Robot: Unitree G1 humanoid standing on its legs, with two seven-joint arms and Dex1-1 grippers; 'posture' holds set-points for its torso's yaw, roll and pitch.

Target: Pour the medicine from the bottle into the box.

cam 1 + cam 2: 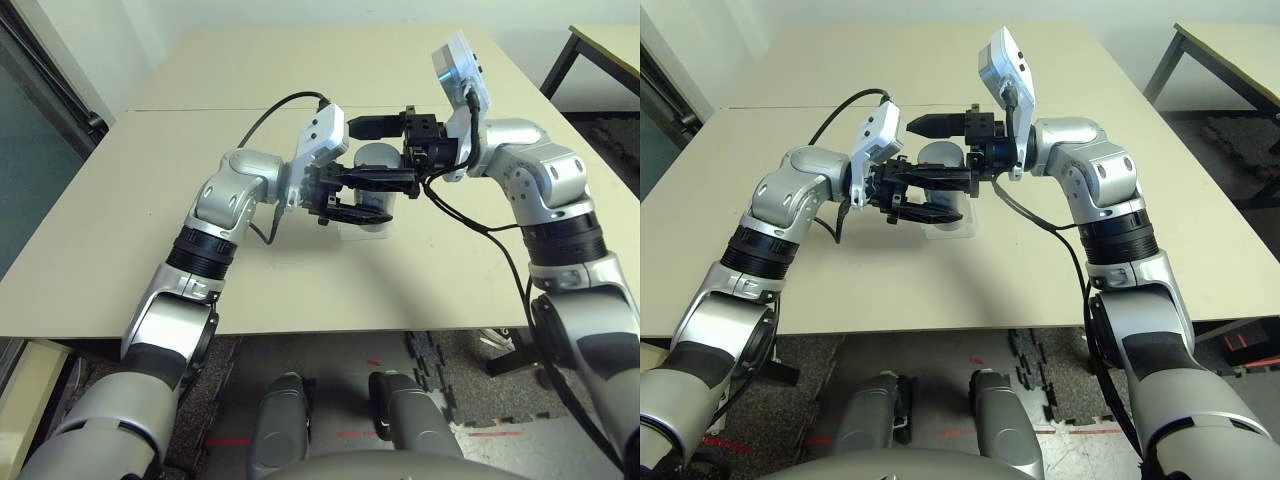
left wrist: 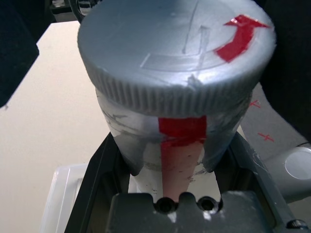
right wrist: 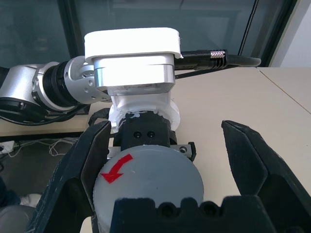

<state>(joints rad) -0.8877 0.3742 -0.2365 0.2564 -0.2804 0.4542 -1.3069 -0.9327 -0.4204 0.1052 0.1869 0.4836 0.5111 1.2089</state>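
So my left pincer (image 1: 375, 195) is clamped on the bottle (image 2: 180, 145), holding it up near the middle of the frame, right above the box (image 1: 362, 230) on the tabletop (image 1: 120, 200). The cap (image 3: 146, 182) is still on, red arrow showing. My right pincer (image 3: 165, 170) is spread wide apart, its fingers on either side of the cap.

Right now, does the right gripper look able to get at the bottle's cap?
Probably yes. The left gripper is shut on the bottle below its cap, leaving the cap bare. The right gripper is open, its fingers flanking the cap with nothing between.
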